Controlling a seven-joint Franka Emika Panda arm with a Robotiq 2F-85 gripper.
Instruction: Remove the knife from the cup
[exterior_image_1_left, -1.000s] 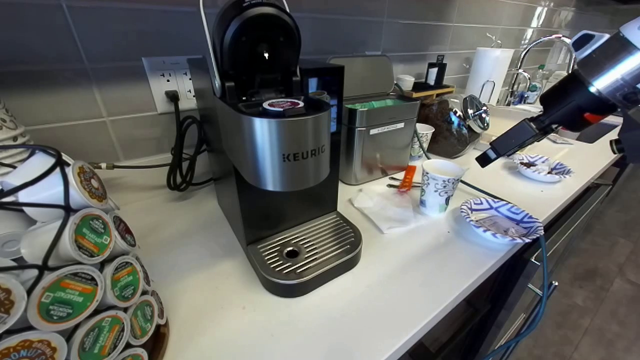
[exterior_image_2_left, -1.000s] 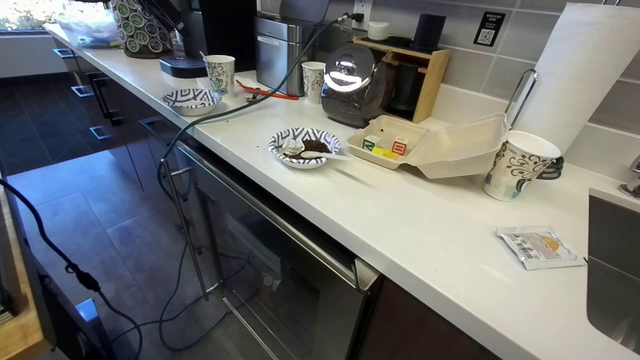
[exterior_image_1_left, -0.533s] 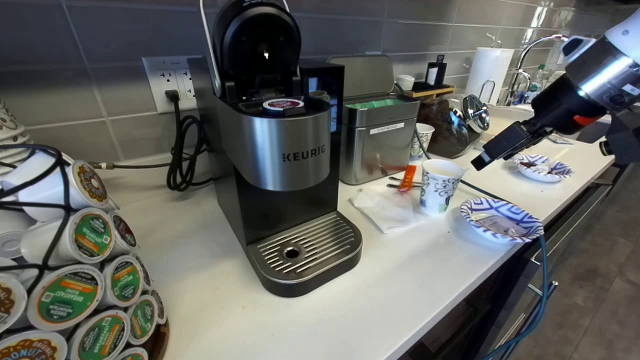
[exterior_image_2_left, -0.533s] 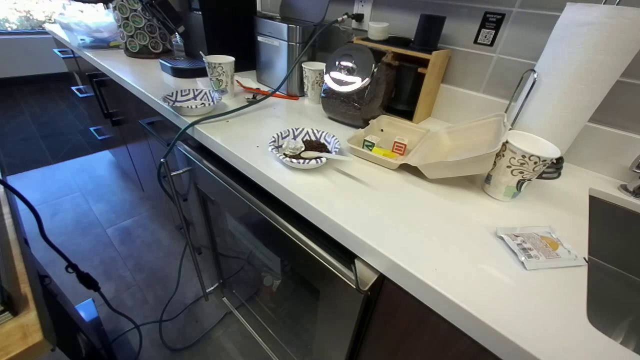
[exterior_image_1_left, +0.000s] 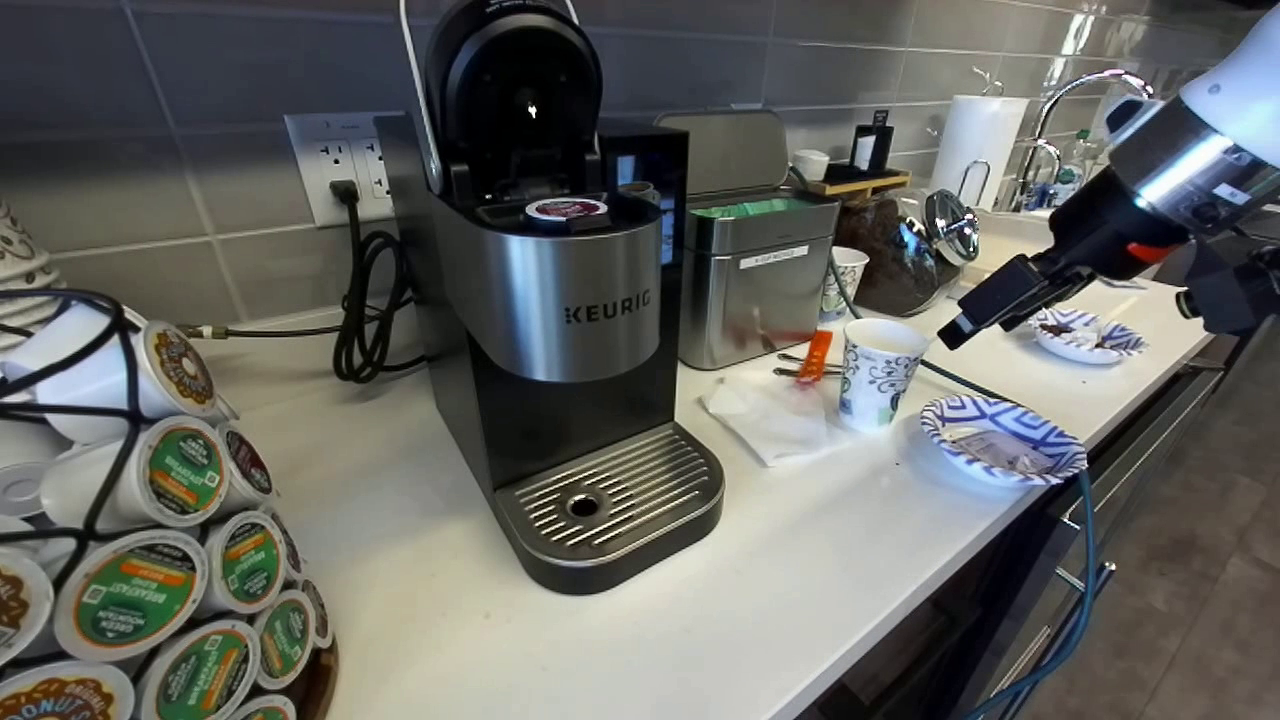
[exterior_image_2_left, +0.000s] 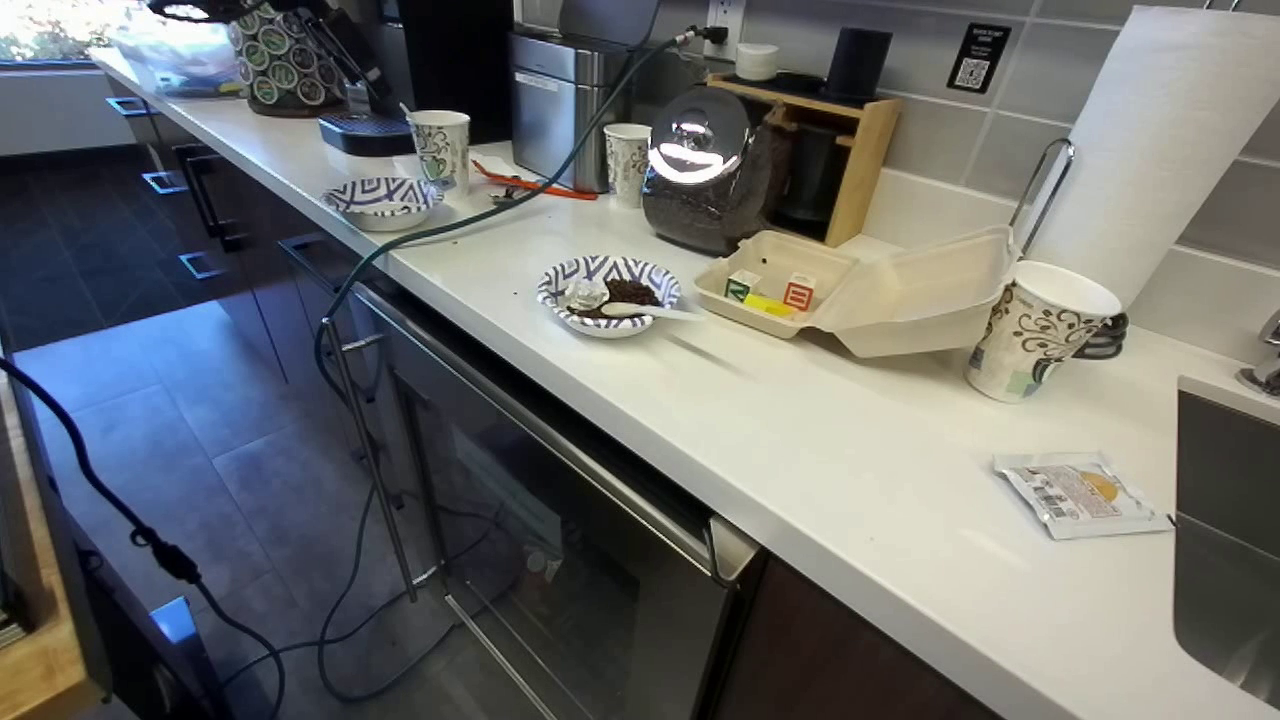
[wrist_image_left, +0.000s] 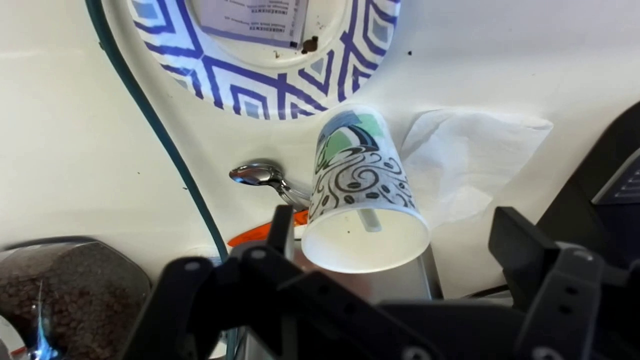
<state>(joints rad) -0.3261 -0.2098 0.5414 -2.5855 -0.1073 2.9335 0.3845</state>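
The white paper cup with dark swirls (exterior_image_1_left: 878, 378) stands upright on the counter, beside a napkin; it also shows in an exterior view (exterior_image_2_left: 441, 150) and below the wrist camera (wrist_image_left: 357, 175). A pale strip, apparently the knife (wrist_image_left: 369, 220), is inside the cup in the wrist view; a thin pale end (exterior_image_2_left: 405, 108) juts above the rim in an exterior view. My gripper (exterior_image_1_left: 955, 332) is above and beside the cup rim. In the wrist view the gripper (wrist_image_left: 392, 227) is open and empty, with the cup's mouth between the fingers, nearer the left finger.
A coffee machine (exterior_image_1_left: 570, 300), a metal bin (exterior_image_1_left: 762, 290) and a glass jar (exterior_image_2_left: 700, 190) stand around the cup. A patterned bowl (exterior_image_1_left: 1003, 441), spoons (wrist_image_left: 257, 174), an orange item (exterior_image_1_left: 816, 354), a napkin (wrist_image_left: 467, 165) and a cable (wrist_image_left: 150, 117) lie close by.
My gripper has moved a little left and down, closer to the cup rim, with the arm following. The cup and the other objects have not moved.
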